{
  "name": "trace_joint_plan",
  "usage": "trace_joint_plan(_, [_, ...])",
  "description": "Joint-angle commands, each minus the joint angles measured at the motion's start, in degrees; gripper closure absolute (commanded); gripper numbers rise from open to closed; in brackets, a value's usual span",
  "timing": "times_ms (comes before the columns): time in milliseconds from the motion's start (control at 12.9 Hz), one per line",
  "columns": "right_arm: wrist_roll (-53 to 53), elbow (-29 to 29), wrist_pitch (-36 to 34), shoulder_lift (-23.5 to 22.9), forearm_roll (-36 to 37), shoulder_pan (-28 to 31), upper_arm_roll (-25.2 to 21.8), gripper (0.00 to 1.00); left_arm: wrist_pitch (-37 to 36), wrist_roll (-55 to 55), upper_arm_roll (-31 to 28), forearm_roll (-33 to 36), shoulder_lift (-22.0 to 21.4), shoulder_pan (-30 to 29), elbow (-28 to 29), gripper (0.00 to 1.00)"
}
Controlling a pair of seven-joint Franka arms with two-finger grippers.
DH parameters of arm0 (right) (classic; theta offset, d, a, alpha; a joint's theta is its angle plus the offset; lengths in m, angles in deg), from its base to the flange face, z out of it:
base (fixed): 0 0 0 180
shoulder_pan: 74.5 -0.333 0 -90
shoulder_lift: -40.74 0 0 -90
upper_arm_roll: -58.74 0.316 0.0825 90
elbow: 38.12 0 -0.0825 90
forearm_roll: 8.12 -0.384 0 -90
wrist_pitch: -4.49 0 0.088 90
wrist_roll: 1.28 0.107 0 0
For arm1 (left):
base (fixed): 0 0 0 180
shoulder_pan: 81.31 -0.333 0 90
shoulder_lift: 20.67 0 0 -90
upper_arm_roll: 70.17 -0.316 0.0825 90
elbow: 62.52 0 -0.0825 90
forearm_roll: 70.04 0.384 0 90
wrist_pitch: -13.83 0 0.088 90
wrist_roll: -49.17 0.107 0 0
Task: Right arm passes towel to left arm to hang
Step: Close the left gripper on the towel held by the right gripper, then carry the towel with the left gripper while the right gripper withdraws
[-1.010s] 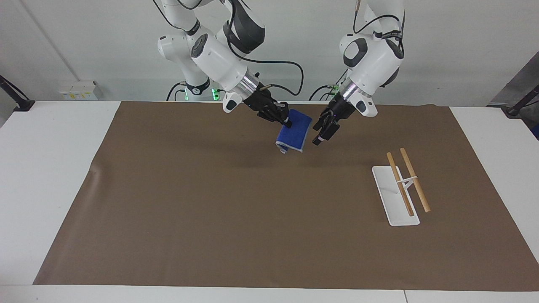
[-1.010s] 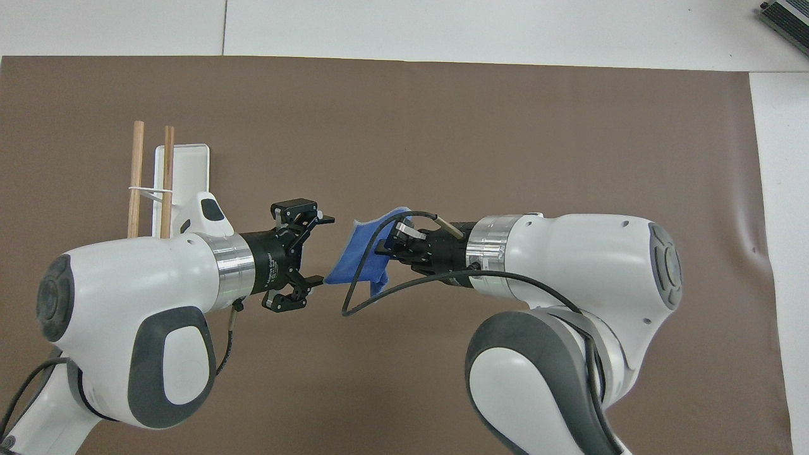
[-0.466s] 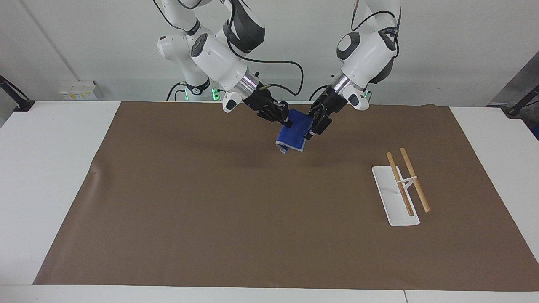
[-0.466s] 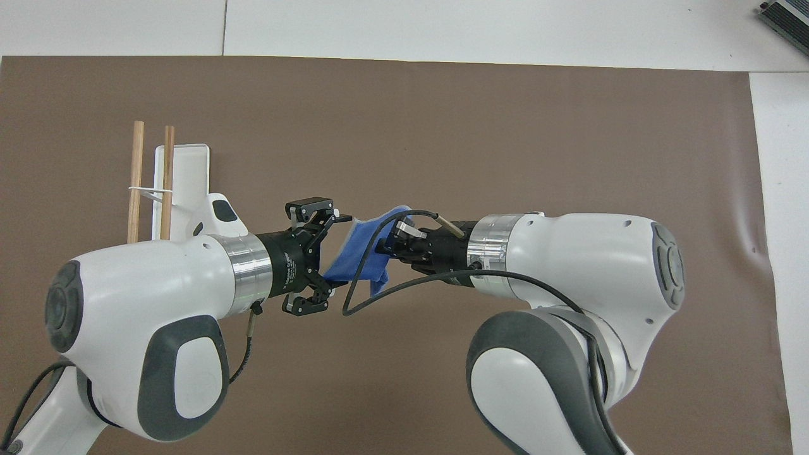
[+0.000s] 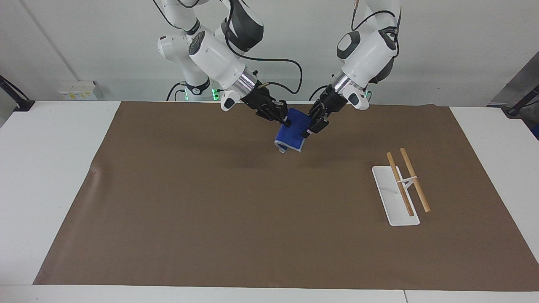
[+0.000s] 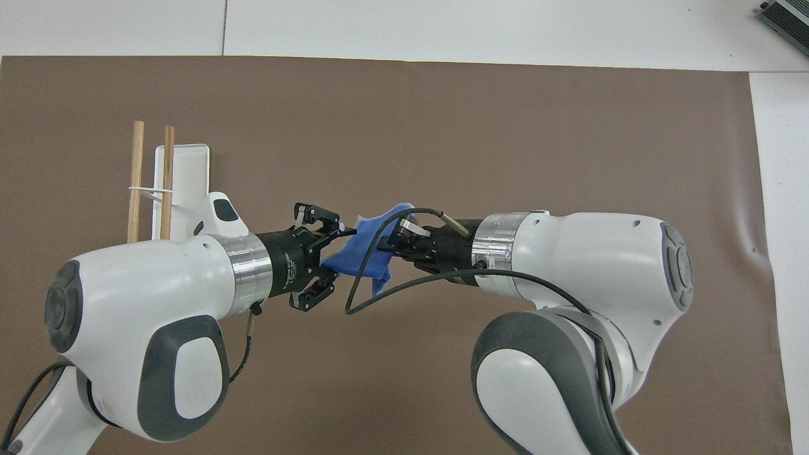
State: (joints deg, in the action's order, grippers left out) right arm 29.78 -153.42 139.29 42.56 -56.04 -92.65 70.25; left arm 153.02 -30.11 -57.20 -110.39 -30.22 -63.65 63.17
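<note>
The blue towel [image 5: 290, 135] hangs in the air over the brown mat, near the robots' edge. My right gripper [image 5: 285, 121] is shut on its upper edge; in the overhead view this gripper [image 6: 387, 243] sits at the towel's [image 6: 366, 253] side toward the right arm. My left gripper [image 5: 310, 128] is at the towel's other edge. In the overhead view the left gripper [image 6: 336, 259] is open, with a finger [image 6: 323, 218] on either side of the towel's corner.
A white rack base [image 5: 389, 198] with two wooden bars [image 5: 414, 179] stands on the mat toward the left arm's end, also in the overhead view [image 6: 183, 170]. The brown mat [image 5: 210, 210] covers most of the white table.
My left gripper has moved up to the towel, and its fingers now straddle the towel's edge and have narrowed. My right gripper has kept holding the towel almost still.
</note>
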Motion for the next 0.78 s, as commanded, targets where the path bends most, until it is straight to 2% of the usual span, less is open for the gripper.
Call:
trace_joint_plan(0, [0.58,-0.09,-1.03,0.99,-0.42,0.75,0.18,1.00,-0.24,3.69,-0.67,-0.96,-0.47,1.49,0.35,0.91])
trace_joint_plan(78, [0.58,-0.09,-1.12,1.08,-0.42,0.83,0.18,1.00,-0.33,4.74,-0.67,-0.87,-0.65,1.50,0.53,1.00])
trace_joint_plan(311, [0.49,-0.09,-1.12,1.08,-0.42,0.83,0.09,1.00,-0.42,10.71,-0.67,-0.87,-0.74,1.50,0.79,1.00])
trace_joint_plan(466, [0.05,-0.27,-1.29,1.17,0.02,0.92,0.01,0.55,-0.42,12.47,-0.67,-0.87,-0.74,1.41,0.79,1.00])
trace_joint_plan(544, [0.14,-0.36,-1.90,1.25,0.02,1.44,-0.08,0.51,-0.33,13.26,-0.67,-0.87,-0.74,1.41,0.88,1.00])
trace_joint_plan(699, [0.49,-0.36,-5.06,1.60,1.15,3.63,-0.17,0.33,0.11,15.20,-0.67,-0.87,-0.74,1.41,0.88,1.00])
